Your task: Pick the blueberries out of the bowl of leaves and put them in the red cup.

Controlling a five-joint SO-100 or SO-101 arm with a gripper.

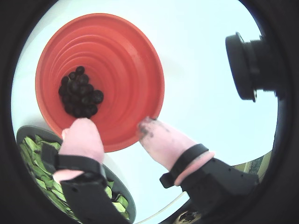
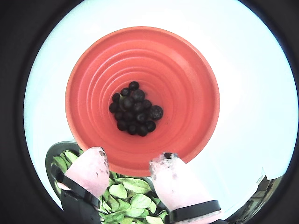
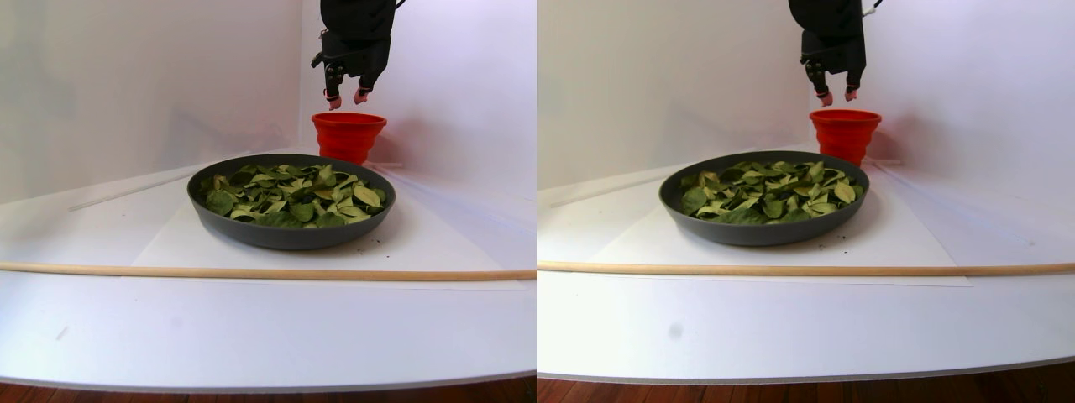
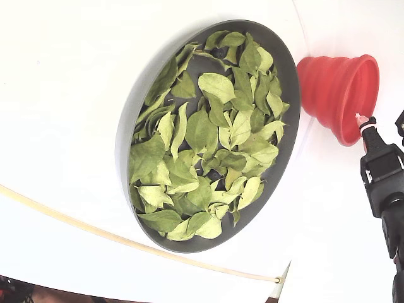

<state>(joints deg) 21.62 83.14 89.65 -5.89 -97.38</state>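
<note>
Wrist views looked straight down into the red cup (image 2: 142,60), where the blueberries (image 2: 135,114) lay heaped in a dark cluster at the bottom, around a dozen or more. A couple of dark berries showed among the leaves (image 4: 208,136) in the fixed view, and more could have been hidden beneath the overlapping layers. Those leaves filled the bowl (image 3: 290,235), which stood just beside the cup on the white worktop (image 3: 252,327), near enough for a short carry from one to the other.

Above the cup's near rim hung the hand (image 2: 131,163), its two pink-covered fingertips (image 2: 91,161) spread apart with nothing between them. Dark smears on the pads looked like berry juice. Judging by its empty, open posture directly over the cup, the hand was at the release point of a drop, so the likely next step was a return to the bowl for another berry.

In the stereo pair view the hand (image 3: 346,99) sat clearly above the cup's rim, not touching it, which suited letting a berry fall without knocking the light, collapsible cup over. A thin wooden rod (image 3: 252,272) lay across the worktop in front of the bowl, well apart from everything else.
</note>
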